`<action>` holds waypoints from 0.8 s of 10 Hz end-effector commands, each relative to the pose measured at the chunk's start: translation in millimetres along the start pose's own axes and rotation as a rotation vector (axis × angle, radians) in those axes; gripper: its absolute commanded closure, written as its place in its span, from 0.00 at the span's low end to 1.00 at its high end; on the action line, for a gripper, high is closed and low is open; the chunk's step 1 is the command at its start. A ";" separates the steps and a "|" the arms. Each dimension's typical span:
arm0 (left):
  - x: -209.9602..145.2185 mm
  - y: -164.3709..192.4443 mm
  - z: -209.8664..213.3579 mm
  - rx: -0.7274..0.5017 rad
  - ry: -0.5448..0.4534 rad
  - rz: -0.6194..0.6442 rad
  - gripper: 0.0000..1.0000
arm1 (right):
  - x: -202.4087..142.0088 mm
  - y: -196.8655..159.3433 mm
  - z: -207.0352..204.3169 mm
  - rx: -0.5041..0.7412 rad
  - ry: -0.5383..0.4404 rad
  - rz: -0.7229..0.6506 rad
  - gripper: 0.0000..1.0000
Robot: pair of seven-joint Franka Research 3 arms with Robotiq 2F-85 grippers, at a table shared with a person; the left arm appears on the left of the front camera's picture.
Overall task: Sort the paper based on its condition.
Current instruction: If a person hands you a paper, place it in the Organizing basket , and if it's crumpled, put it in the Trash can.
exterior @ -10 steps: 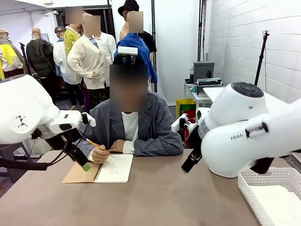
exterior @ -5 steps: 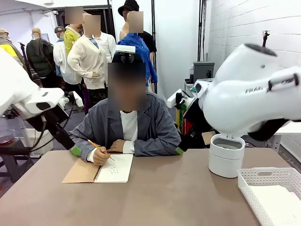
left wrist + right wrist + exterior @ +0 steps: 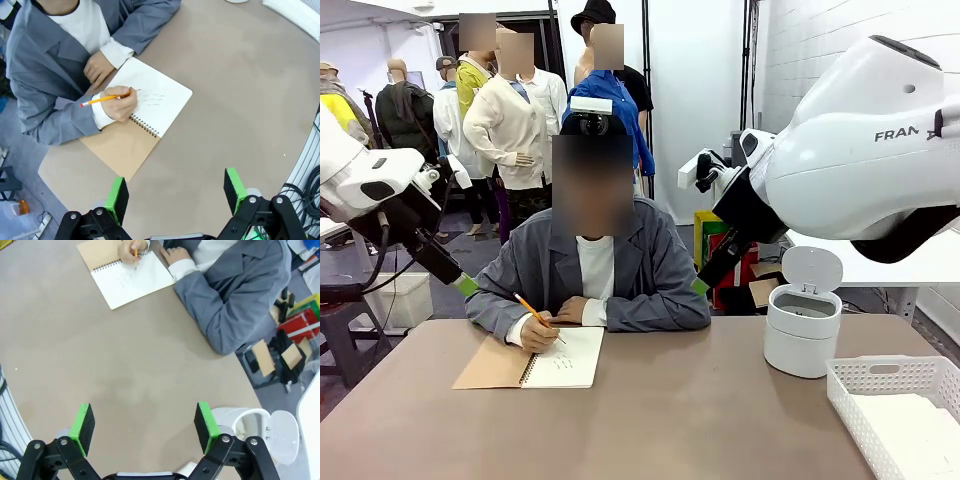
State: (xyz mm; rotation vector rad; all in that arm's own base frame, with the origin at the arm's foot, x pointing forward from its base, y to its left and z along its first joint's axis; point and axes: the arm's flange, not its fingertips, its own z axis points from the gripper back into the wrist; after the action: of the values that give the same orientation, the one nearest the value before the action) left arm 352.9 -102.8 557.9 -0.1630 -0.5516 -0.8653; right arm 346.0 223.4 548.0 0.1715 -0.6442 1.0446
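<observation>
Left claw [image 3: 176,192] is hanging released and empty, high over the left side of the tabletop [image 3: 670,420]. Right claw [image 3: 144,421] is also hanging spread wide, holding nothing, over the right side. Paper [image 3: 910,425] is lying flat in the basket [image 3: 880,371], near right. Person's hand [image 3: 532,330] is writing in the notebook [image 3: 565,357] with a pencil [image 3: 535,312], far left.

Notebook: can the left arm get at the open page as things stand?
Probably not cleanly. The left gripper hangs open above the table with nothing between it and the notebook, but the person's hand rests on the page, writing with a pencil. Only the near corner looks free.
</observation>
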 end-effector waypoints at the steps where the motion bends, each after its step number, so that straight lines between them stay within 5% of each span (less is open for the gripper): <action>1: -0.8 -0.2 -3.2 -0.010 0.014 0.001 0.00 | -0.3 1.3 -0.6 0.004 0.005 0.001 0.00; 8: -0.8 -0.2 -3.2 -0.010 0.014 0.001 0.00 | -0.3 1.3 -0.6 0.004 0.005 0.001 0.00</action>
State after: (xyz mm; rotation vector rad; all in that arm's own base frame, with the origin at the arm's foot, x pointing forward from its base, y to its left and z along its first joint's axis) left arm 353.9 -103.9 555.0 -0.1640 -0.5412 -0.8667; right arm 344.8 224.3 547.9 0.1643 -0.6410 1.0456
